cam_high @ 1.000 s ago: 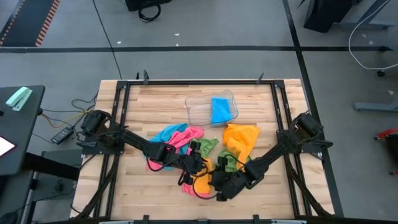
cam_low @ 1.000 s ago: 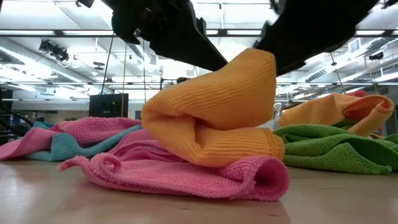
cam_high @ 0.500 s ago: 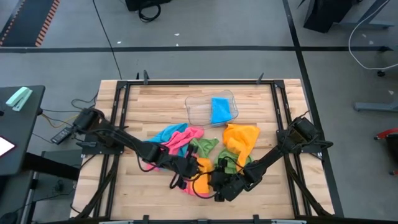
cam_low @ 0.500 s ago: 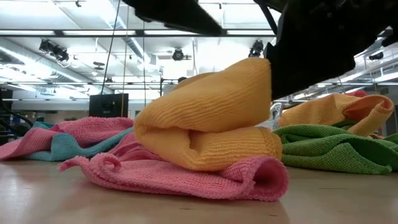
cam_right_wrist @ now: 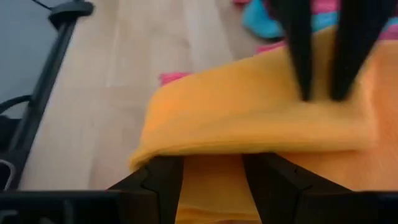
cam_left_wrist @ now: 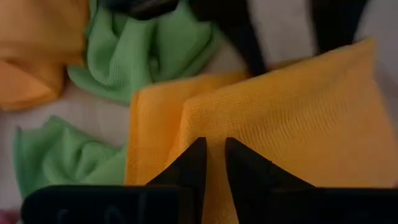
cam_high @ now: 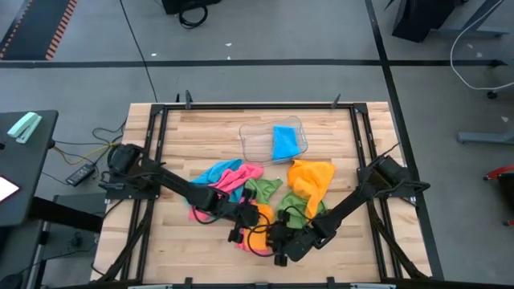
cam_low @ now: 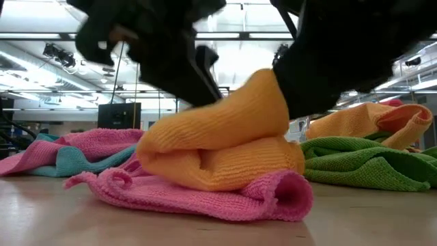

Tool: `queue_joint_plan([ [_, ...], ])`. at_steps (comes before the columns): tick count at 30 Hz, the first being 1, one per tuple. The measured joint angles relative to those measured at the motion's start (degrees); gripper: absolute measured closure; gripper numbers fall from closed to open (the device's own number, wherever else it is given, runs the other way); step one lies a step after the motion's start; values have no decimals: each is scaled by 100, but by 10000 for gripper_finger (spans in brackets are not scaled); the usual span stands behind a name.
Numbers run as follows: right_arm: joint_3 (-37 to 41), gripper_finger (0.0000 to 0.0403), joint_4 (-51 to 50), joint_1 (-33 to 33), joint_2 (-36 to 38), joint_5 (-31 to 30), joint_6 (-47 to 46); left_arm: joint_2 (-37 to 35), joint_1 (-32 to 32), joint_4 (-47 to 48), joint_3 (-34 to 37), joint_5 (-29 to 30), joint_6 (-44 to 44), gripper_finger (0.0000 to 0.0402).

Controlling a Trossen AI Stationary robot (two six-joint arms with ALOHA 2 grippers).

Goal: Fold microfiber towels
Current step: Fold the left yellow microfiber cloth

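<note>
An orange microfiber towel [cam_low: 218, 147], folded over on itself, lies on a pink towel [cam_low: 205, 195] near the table's front middle. My left gripper [cam_left_wrist: 212, 152] comes in from the table's left and is closing on the towel's upper fold. My right gripper [cam_right_wrist: 211, 177] comes from the right, opposite the left, and is part open at the same towel. In the high view both grippers [cam_high: 249, 220] [cam_high: 279, 238] meet over the orange towel [cam_high: 263, 215]. My left gripper is closing on the orange towel's upper fold [cam_left_wrist: 211, 127] with its two fingers, which stand close together. The fingers slant down from the table's left. The towel rests on the pink towel. My right gripper reaches under the orange towel's fold with its two fingers, which stand well apart. The fold holds more than one layer. The fingers slant down from the table's right and near side. The towel's underside lies on the pink towel.
A second orange towel [cam_high: 312, 178] and green towels [cam_high: 267, 189] [cam_high: 299, 210] lie to the right and behind. A pink and a blue towel [cam_high: 226, 175] are bunched at the left. A clear tray [cam_high: 255, 143] holding a blue towel [cam_high: 283, 142] stands farther back.
My left gripper lifted off the orange towel, then came back down onto its upper fold, farther toward the table's left. My right gripper has sunk a little. The towel's top fold has dropped lower and the bundle has spread toward the left.
</note>
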State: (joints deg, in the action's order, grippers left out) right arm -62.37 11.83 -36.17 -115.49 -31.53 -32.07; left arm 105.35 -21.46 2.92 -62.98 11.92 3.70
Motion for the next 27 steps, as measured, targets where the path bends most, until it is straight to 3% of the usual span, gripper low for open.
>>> queue_joint_plan([
  [6, -375, 228, 85, -2, -402, 324, -114, 89, 4, -387, -7, -57, 327, 340],
  [16, -492, 228, -37, -55, -665, 339, -330, 91, 43, -342, -7, -116, 343, 345],
  [27, -487, 228, -1703, -157, 406, 330, -333, -174, -219, -344, -2, -125, 613, 344],
])
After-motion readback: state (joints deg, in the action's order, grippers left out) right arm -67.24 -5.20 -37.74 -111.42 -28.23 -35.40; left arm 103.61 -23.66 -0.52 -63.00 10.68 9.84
